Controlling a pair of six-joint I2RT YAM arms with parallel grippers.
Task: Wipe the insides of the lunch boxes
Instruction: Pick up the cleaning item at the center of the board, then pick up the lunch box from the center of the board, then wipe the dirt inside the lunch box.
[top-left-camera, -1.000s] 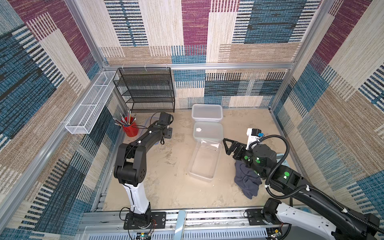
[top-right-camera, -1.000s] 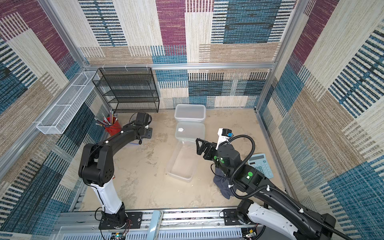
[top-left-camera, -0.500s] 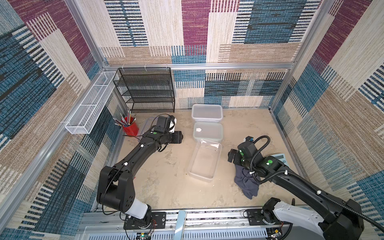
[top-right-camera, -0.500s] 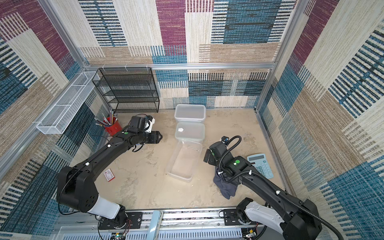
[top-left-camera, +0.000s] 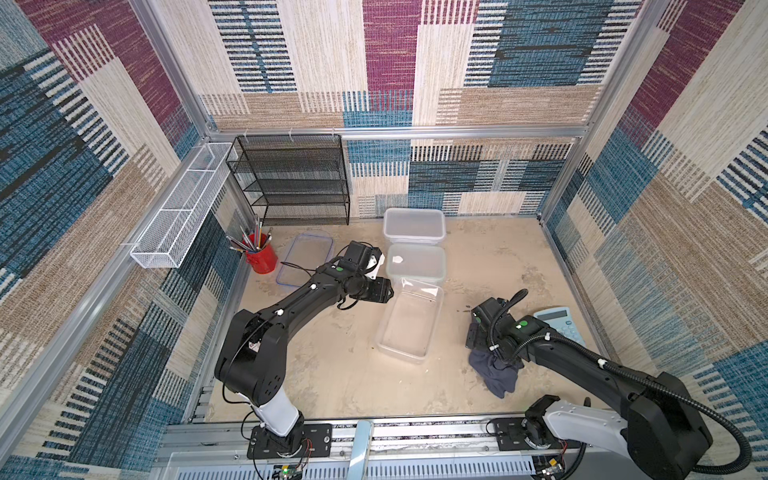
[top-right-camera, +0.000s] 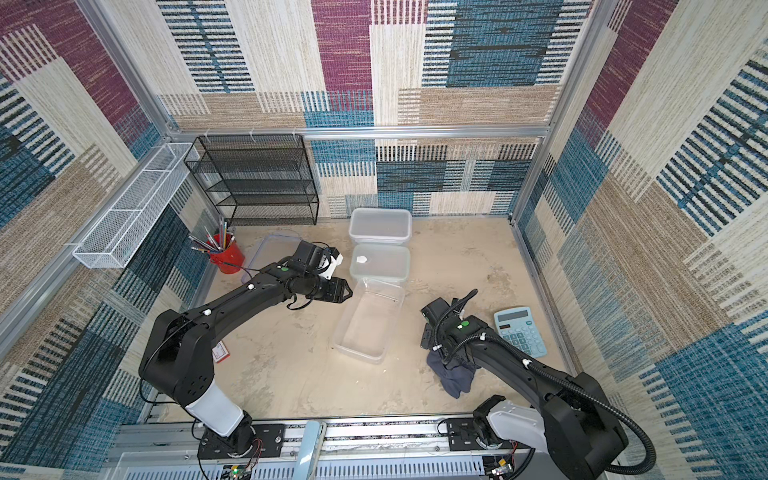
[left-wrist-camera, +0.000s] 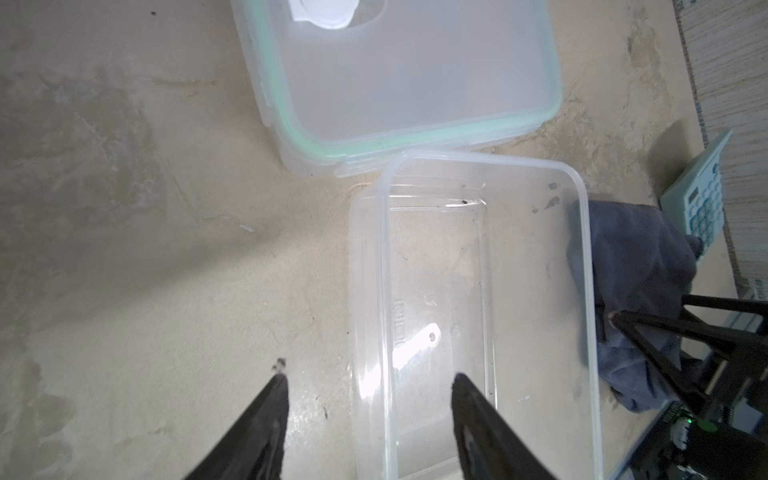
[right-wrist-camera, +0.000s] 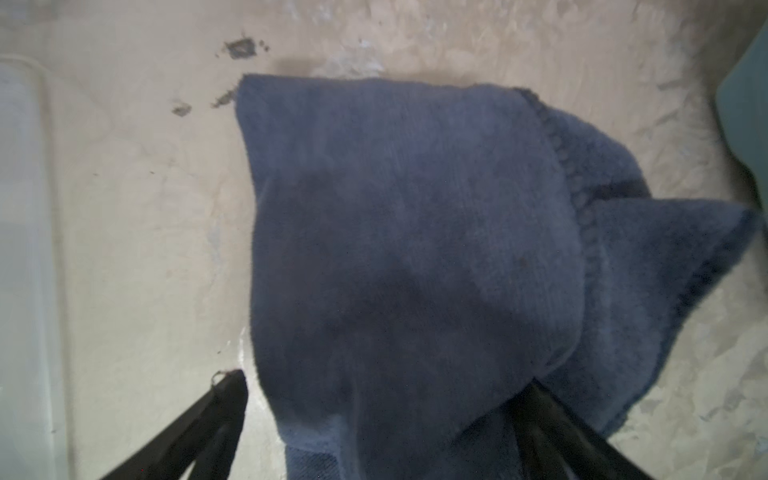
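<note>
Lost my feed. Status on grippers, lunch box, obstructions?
Left gripper open over near lunch box side wall. Right gripper open, astride the cloth, not gripping. Nothing between cloth and box.

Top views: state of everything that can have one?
clear lunch box: open, empty
green-rimmed lunch box: lid on
far lunch box: upright, lid unclear
blue-rimmed lid: off, lying flat
cloth: crumpled, not gripped
left gripper: open, straddling clear lunch box wall
right gripper: open, around cloth
</note>
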